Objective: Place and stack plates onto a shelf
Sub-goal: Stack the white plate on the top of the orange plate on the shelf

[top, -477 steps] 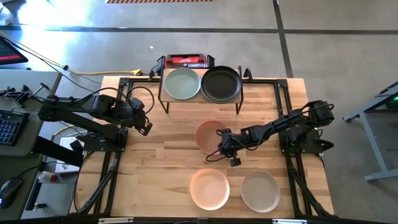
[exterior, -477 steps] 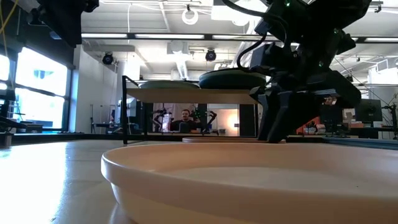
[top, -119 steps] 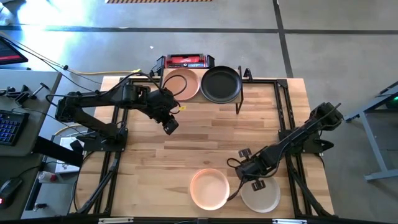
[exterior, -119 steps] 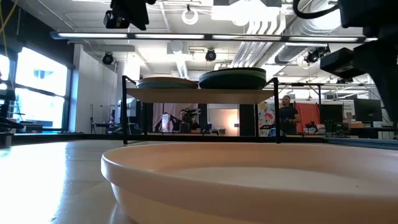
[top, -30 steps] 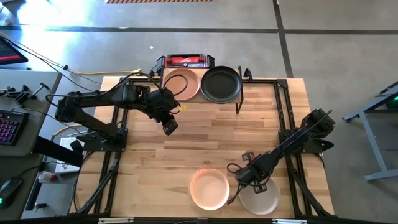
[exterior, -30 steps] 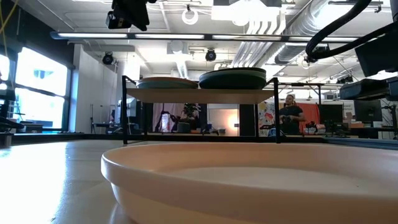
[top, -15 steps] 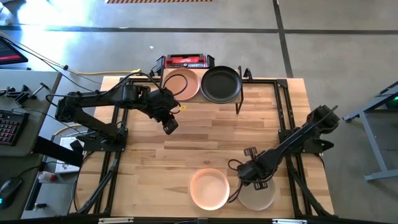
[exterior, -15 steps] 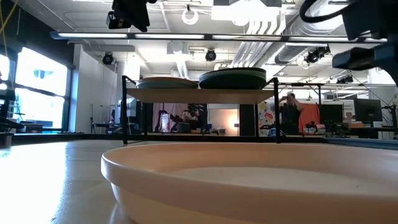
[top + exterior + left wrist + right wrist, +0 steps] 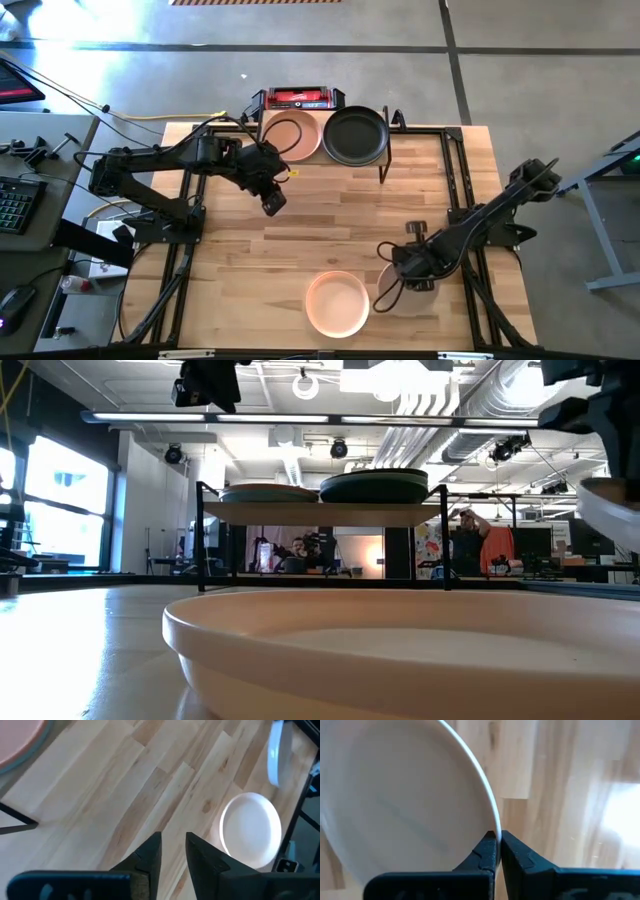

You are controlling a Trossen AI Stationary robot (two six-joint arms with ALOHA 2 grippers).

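I see the wooden table [image 9: 300, 215], light planks. Shelf [image 9: 322, 160] stands at its 12 o'clock edge, carrying a peach-pink plate [image 9: 291, 137] stacked on another plate and a black plate [image 9: 355, 136] beside it. Another peach-pink plate [image 9: 337, 303] lies flat on the table at 6 o'clock.

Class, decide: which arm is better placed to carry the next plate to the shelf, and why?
Right. The right gripper is shut on the cream plate, lifted off the table. The left gripper hovers empty near the shelf.
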